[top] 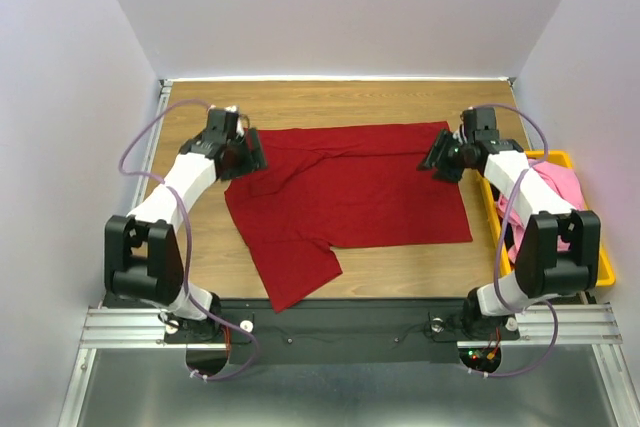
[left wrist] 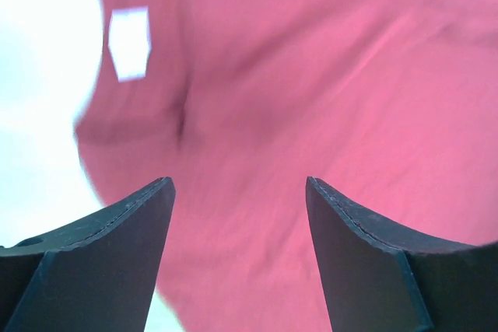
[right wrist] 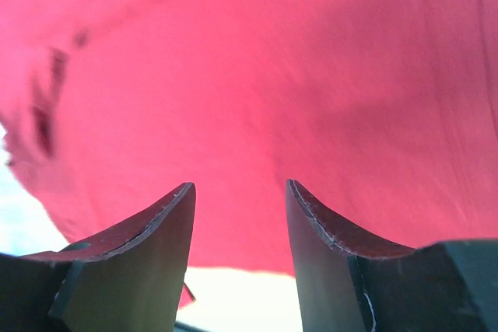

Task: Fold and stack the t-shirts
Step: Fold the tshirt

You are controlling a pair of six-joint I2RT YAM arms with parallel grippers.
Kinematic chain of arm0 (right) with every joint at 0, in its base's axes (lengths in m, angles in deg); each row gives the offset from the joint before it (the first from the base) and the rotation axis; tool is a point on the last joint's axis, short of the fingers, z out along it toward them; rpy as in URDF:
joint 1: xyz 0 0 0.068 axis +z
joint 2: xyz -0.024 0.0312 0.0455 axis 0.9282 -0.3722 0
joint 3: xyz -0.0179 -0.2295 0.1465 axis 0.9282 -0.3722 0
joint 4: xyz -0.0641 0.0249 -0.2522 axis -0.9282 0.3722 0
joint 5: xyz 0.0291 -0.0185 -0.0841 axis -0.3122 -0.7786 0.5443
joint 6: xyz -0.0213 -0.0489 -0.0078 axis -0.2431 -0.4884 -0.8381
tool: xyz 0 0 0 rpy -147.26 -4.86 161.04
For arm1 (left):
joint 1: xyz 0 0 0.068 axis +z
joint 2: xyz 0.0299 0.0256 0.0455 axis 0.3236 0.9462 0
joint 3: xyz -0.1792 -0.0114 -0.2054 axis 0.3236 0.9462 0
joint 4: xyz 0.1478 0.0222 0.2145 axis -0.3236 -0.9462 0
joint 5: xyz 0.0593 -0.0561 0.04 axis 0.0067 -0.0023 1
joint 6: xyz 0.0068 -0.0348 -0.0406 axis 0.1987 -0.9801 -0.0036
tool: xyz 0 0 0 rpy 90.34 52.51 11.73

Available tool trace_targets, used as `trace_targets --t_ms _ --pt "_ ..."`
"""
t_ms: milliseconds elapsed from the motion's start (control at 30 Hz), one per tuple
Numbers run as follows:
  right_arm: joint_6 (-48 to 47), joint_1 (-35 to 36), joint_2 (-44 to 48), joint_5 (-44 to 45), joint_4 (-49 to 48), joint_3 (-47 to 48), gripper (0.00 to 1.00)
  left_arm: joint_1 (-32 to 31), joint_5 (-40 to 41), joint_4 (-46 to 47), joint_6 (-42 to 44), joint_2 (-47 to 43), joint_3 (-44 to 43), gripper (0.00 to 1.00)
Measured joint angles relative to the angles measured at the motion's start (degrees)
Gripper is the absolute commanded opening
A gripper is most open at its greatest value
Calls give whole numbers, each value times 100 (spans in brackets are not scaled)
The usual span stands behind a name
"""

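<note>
Dark red t-shirt [top: 350, 192] lies spread, partly folded

Light brown wood-grain table [top: 300, 107], dark red cloth t-shirt [top: 350, 197] spread across its middle, yellow plastic bin [top: 556, 156] at its right edge.

We're looking at a robotics lab test cell: plain white panel walls [top: 340, 7] box in a wood-grain tabletop [top: 350, 102], silver slotted aluminium rails [top: 130, 325] line its near edge, and two white-and-black robot arms [top: 180, 187] trail lavender cables [top: 140, 142].
</note>
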Motion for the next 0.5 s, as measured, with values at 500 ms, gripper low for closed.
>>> trace_targets --t_ms 500 --pt "-157 181 -616 -308 -476 273 83 -2243 2074 203 1895 2435 -1969 75"
